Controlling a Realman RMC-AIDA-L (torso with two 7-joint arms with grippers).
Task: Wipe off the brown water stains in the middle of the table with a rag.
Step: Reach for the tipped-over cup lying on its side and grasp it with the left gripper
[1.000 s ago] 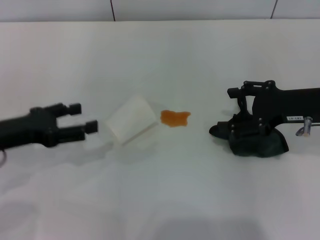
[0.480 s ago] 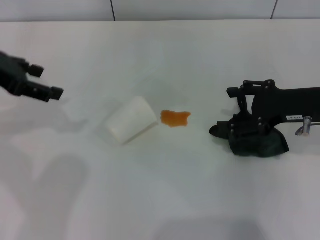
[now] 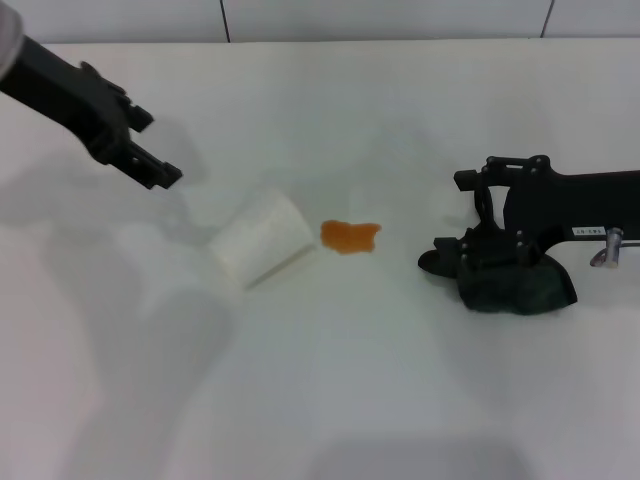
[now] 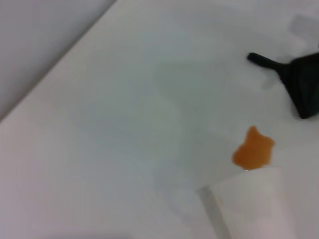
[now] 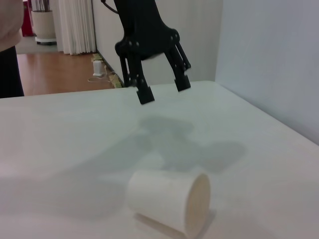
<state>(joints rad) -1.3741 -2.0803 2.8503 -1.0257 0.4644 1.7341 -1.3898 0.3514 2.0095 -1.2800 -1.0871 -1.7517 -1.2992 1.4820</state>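
Note:
The brown water stains [image 3: 350, 236] [image 4: 254, 149] form one small orange blotch in the middle of the white table [image 3: 330, 390]. The dark rag [image 3: 525, 286] [image 4: 305, 89] lies to the right of the blotch. My right gripper [image 3: 492, 256] hangs above it with its fingers open. My left gripper [image 3: 155, 150] [image 5: 163, 89] hangs open and empty above the table's far left, well clear of the blotch.
A white paper cup [image 3: 262, 240] [image 4: 249, 206] [image 5: 169, 201] lies on its side just left of the blotch, its mouth toward the stain. The table's far edge meets a wall [image 3: 400, 15].
My left arm has lifted away from the cup and swung up to the far left. The right gripper, rag, cup and blotch have not moved.

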